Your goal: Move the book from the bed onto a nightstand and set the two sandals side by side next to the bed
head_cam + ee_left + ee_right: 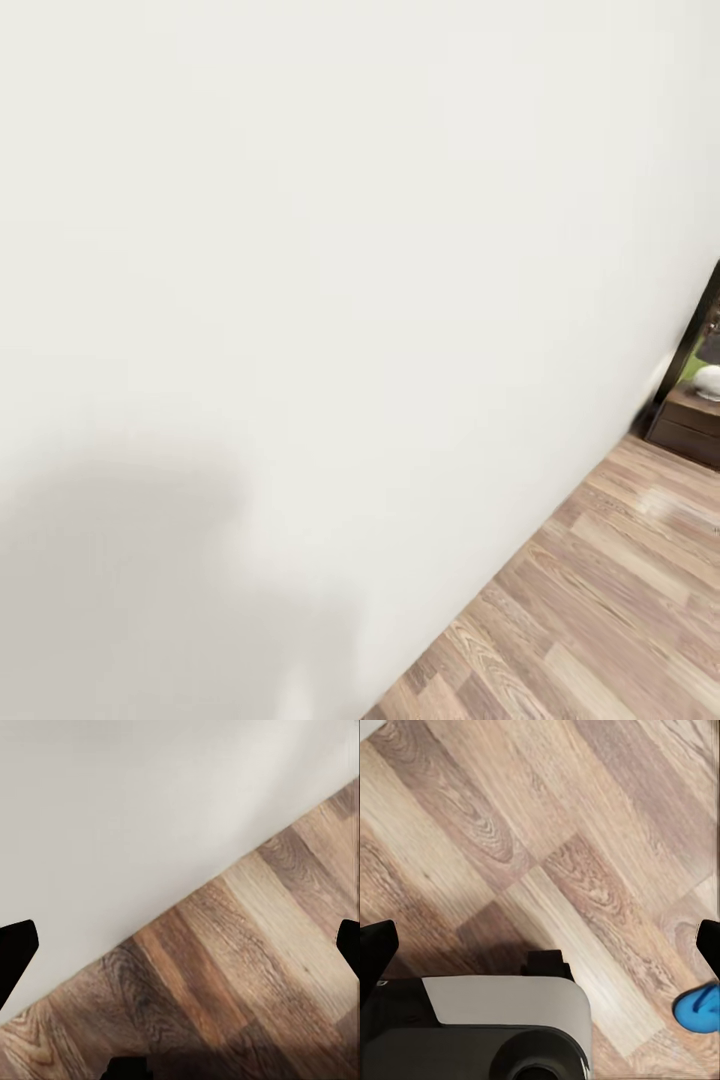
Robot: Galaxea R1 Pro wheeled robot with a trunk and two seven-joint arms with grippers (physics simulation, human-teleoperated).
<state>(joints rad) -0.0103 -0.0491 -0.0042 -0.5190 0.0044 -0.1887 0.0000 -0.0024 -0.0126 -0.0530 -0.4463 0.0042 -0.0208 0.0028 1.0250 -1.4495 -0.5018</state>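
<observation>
A bright blue tip of one sandal (699,1009) lies on the wood-plank floor (585,832) in the right wrist view, near the right gripper's far fingertip. My right gripper (540,945) hangs open above the floor with nothing between its dark fingertips (375,949). The left gripper (180,949) is also open and empty, facing the line where the white wall (150,810) meets the floor. The book and the bed are out of view. A low dark brown cabinet (688,425) with a drawer front stands at the head view's right edge; I cannot tell whether it is the nightstand.
A plain white wall (300,300) stands close ahead in the head view, with floor (600,620) running off to the right. A white rounded object (708,382) sits on the cabinet beside a dark frame (700,320). My grey and black base (502,1020) lies under the right gripper.
</observation>
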